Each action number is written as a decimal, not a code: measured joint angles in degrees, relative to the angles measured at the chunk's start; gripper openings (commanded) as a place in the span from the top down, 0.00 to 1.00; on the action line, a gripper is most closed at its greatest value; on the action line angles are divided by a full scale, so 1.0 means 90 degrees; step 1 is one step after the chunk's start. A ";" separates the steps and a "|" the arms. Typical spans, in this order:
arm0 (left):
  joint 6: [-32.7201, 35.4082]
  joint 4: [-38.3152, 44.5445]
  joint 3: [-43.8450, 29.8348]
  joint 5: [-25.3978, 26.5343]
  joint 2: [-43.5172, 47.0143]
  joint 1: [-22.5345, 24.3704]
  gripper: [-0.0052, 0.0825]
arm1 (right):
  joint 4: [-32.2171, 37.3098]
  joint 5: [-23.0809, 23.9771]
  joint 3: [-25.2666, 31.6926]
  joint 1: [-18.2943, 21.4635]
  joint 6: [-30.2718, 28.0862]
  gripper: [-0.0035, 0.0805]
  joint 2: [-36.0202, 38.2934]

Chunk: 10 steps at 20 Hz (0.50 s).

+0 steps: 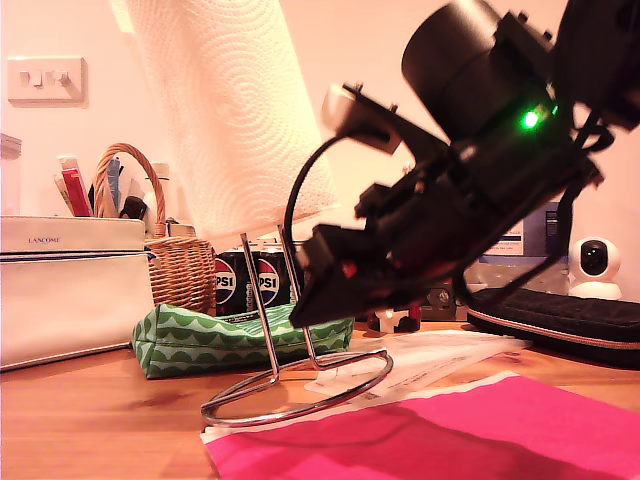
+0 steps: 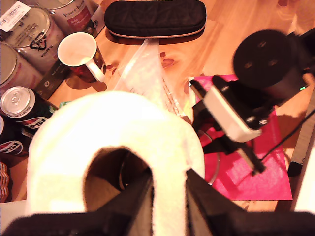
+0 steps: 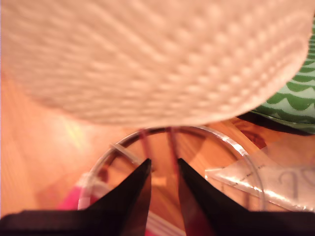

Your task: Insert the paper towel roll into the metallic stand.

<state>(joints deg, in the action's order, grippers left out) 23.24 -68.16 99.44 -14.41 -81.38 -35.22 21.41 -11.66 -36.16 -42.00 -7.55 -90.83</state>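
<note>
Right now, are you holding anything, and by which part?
My first gripper pinches the paper towel roll by its top-end wall, one finger inside the core. My second gripper holds nothing.

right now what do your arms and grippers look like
Both are matte black. In the exterior view, the arm nearest the camera has a fat round black housing, a lit green LED, a looping black cable and a white boxy camera module. My first gripper and second gripper each show two black wedge-shaped jaws tapering to thin tips.
</note>
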 measured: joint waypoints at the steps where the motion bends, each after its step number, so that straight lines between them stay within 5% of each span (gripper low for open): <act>1: 0.0000 0.0032 0.0000 0.0002 0.0000 0.0000 0.97 | -0.0117 0.0000 0.0000 0.0034 0.0000 0.78 0.0160; 10: 0.0000 0.0061 0.0000 0.0022 0.0000 0.0000 0.97 | -0.1212 0.0002 -0.0010 0.0323 -0.0022 0.76 0.0852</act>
<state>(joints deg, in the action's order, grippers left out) 23.24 -67.61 99.44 -14.22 -81.38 -35.22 10.50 -11.64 -36.25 -39.09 -7.75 -83.15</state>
